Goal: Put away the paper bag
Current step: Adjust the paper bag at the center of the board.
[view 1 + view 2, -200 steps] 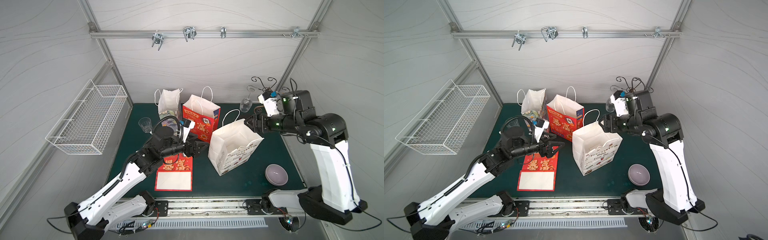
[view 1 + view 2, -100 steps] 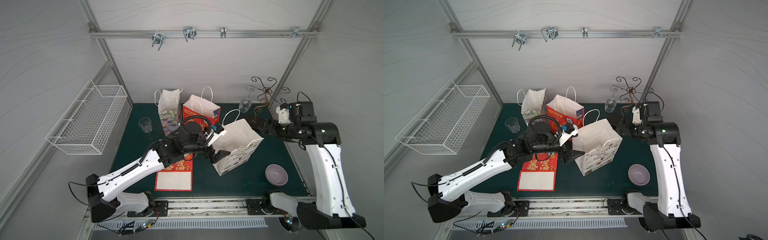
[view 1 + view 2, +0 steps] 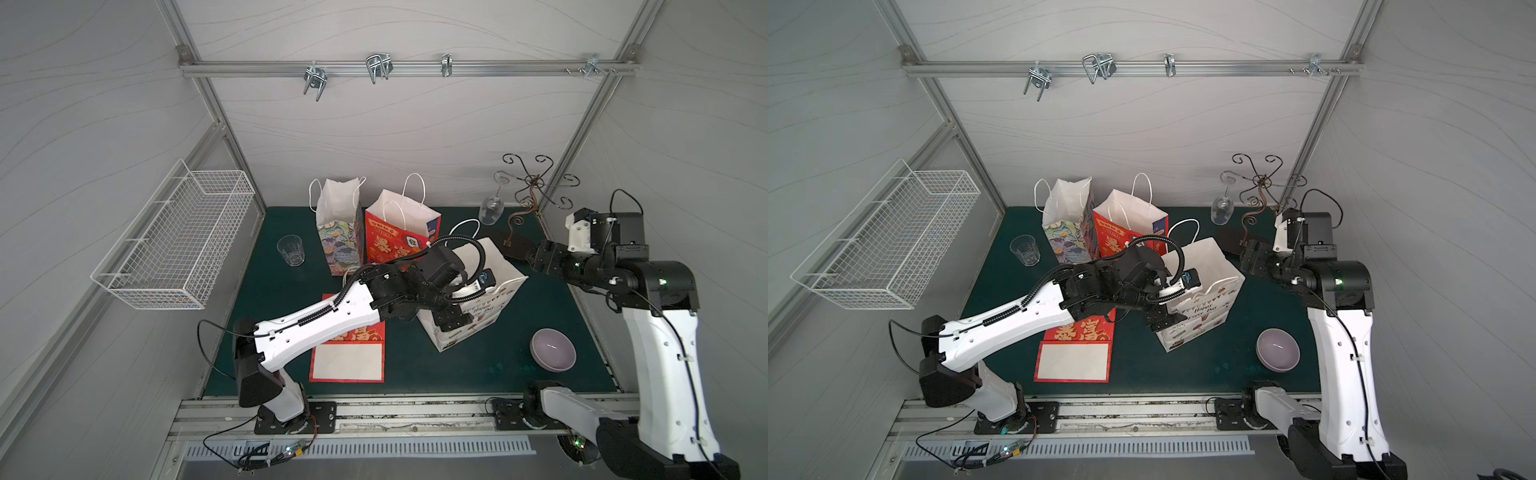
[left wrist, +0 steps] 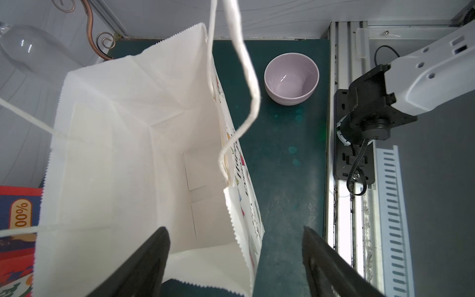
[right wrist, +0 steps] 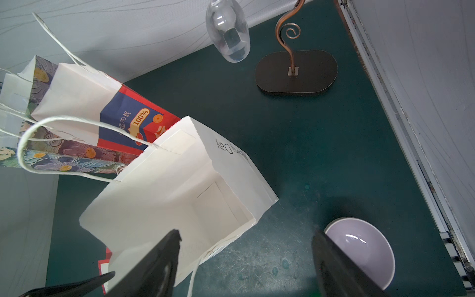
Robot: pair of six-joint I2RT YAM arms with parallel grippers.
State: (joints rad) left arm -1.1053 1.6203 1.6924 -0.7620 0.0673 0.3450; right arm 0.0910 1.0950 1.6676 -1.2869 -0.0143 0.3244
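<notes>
The white paper bag (image 3: 498,299) (image 3: 1208,299) stands upright and open-mouthed mid-mat, printed "Happy Every Day". My left gripper (image 3: 457,309) (image 4: 234,228) is open and straddles its printed front wall near the rim. One finger is over the bag's inside (image 4: 123,144) and the other outside over the mat, neither touching paper. A white cord handle (image 4: 246,84) dangles ahead of the jaws. My right gripper (image 3: 515,249) (image 5: 246,231) hangs open above the mat just right of the bag (image 5: 159,205), holding nothing.
A red bag (image 3: 399,237) and a floral bag (image 3: 338,232) stand behind. A flat red bag (image 3: 347,357) lies front left. Also present are a clear cup (image 3: 291,249), purple bowl (image 3: 552,349), wine glass (image 3: 491,210) on a copper rack (image 3: 532,187), wire basket (image 3: 174,241) and rail hooks (image 3: 378,68).
My left arm swung right from over the flat red bag to the white bag's front wall, jaws narrowing a little. My right gripper drew back from the bag's rim toward the right.
</notes>
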